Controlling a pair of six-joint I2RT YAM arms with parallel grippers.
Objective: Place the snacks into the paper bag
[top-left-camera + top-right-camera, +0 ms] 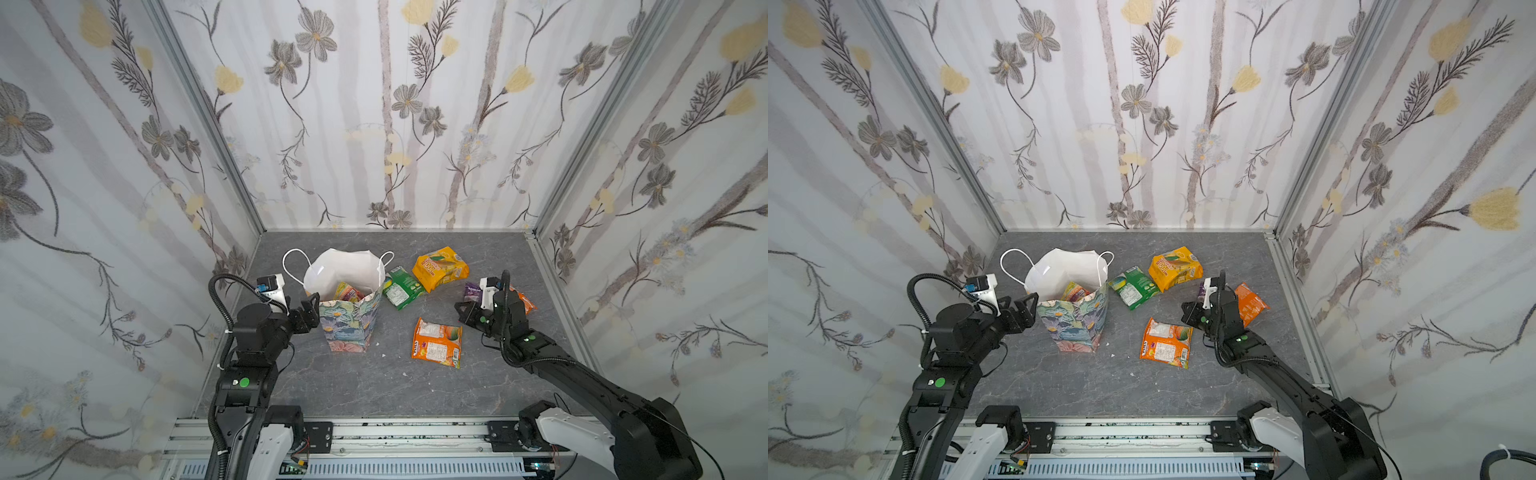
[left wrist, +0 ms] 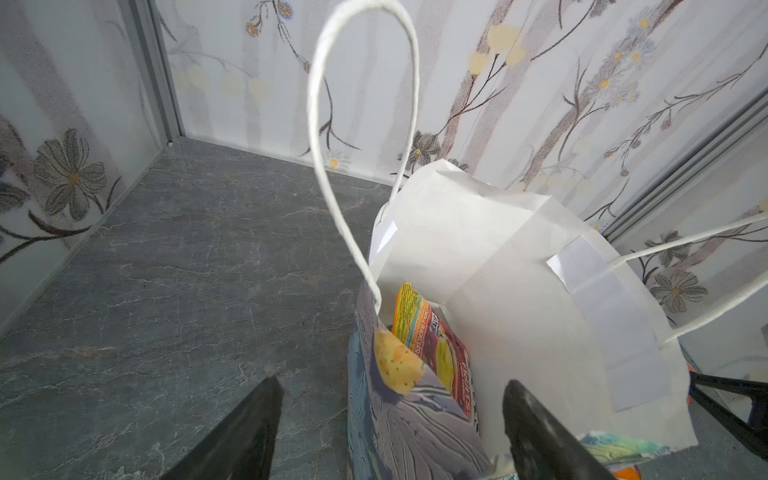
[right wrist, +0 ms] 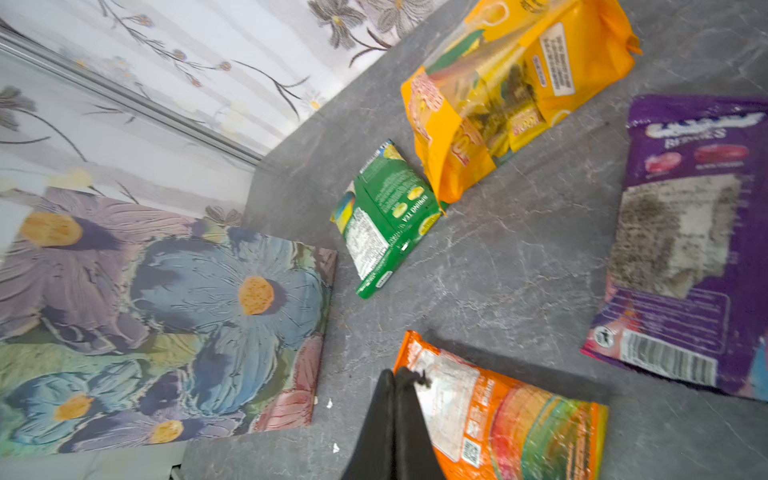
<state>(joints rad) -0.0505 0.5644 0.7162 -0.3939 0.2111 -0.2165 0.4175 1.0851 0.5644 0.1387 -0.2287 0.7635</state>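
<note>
Loose snacks (image 1: 437, 343) lie right of the paper bag (image 1: 351, 326).

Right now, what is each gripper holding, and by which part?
Left gripper: nothing; its jaws stand open astride the paper bag's rim. Right gripper: nothing; it is shut in the air above the table, clear of the orange packet.

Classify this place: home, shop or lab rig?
Probably a lab robot cell, not a home: floral-print fabric walls between silver aluminium frame posts enclose a grey marble-pattern tabletop, and a slotted aluminium rail carries both arm bases.
</note>
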